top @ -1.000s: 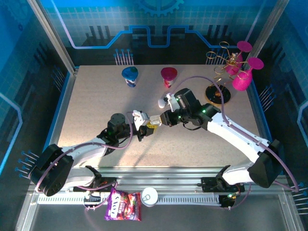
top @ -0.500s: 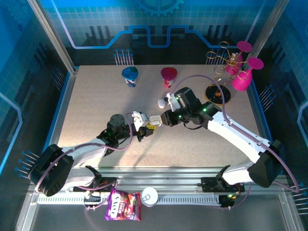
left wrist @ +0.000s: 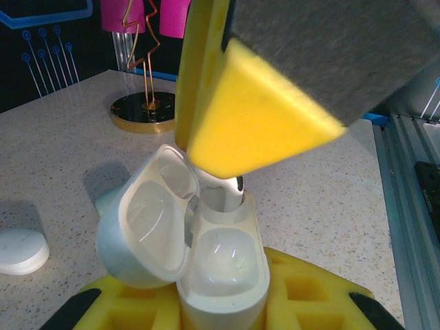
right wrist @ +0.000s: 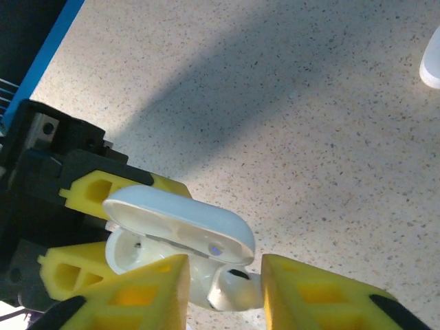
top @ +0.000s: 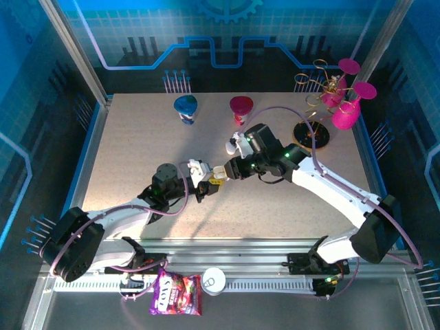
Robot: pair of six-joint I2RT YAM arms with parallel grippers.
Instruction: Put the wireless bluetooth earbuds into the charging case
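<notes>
Where both arms meet over the table (top: 137, 137) in the top view, the left gripper (top: 206, 183) clamps the charging case (top: 217, 179). From the left wrist, its lid (left wrist: 148, 230) stands open, the earbud (left wrist: 225, 197) stem-down inside the case. From the right wrist, the right gripper (right wrist: 227, 292) is open around that earbud, just against the case.

my end effectors: two, the left end effector (top: 208, 182) and the right end effector (top: 225, 170)
open charging case (left wrist: 220, 268): one
earbud (right wrist: 234, 292): one
cups: two, blue cup (top: 185, 108), magenta cup (top: 240, 108)
pink glasses (top: 346, 114): two
snack bag (top: 176, 293): one
</notes>
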